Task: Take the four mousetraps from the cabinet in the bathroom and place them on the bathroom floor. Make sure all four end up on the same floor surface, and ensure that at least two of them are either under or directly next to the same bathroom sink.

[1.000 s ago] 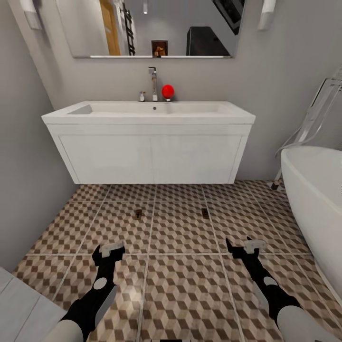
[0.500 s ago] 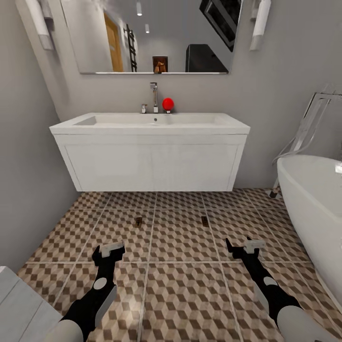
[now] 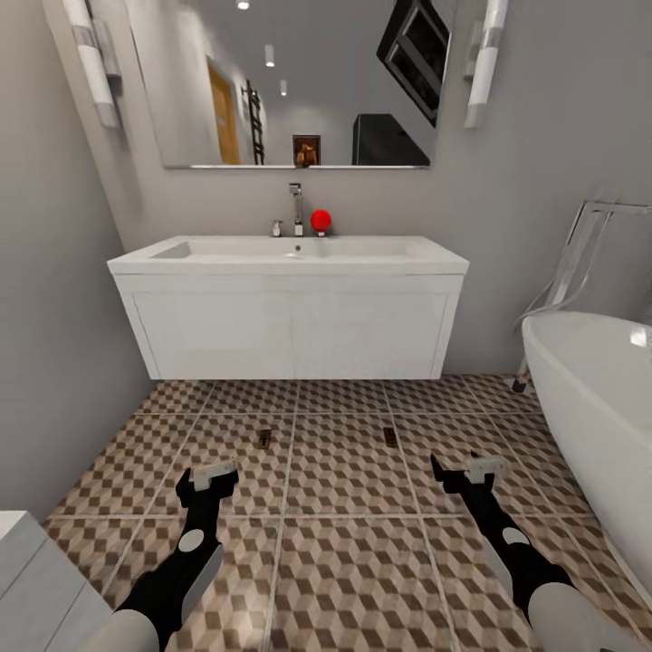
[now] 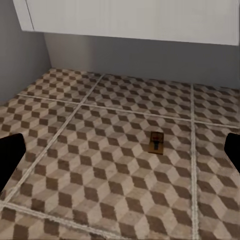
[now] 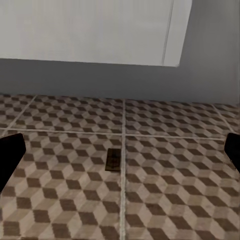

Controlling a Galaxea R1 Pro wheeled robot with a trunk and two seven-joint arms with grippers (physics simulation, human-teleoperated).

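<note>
1. Nearest, head view: left pincer (image 3: 207,478) at about 7 o'clock and right pincer (image 3: 464,471) at about 5 o'clock, both above the bathroom floor (image 3: 344,543). Each is spread wide and holds nothing, touching nothing. In each wrist view the dark fingertips (image 4: 10,155) sit at opposite edges of the frame, cut off; same for the right (image 5: 10,152).

2. A pale grey block (image 3: 32,570) at 8 o'clock, cut off by the frame edge; what it is cannot be told.

3. Mousetraps counted: two. One mousetrap (image 3: 264,438) lies flat on the tiles just ahead of the left pincer, also seen in the left wrist view (image 4: 157,142), with small metal parts faintly visible. The second mousetrap (image 3: 390,436) lies ahead of the right pincer, beside a grout line (image 5: 114,159); its detail is too blurred to read. The two are well apart, both short of the vanity's front edge.

4. Sink (image 3: 290,258) at 12 o'clock, wall-hung, one; its white vanity (image 3: 290,330) hangs clear of the floor. One chrome tap (image 3: 295,208), one red ball (image 3: 320,220) just beside it.

5. Bathtub (image 3: 598,398) at 3 o'clock, cut off at the right edge.

6. Farthest: mirror (image 3: 299,81) above the sink, with two wall lights (image 3: 95,63) flanking it.
</note>
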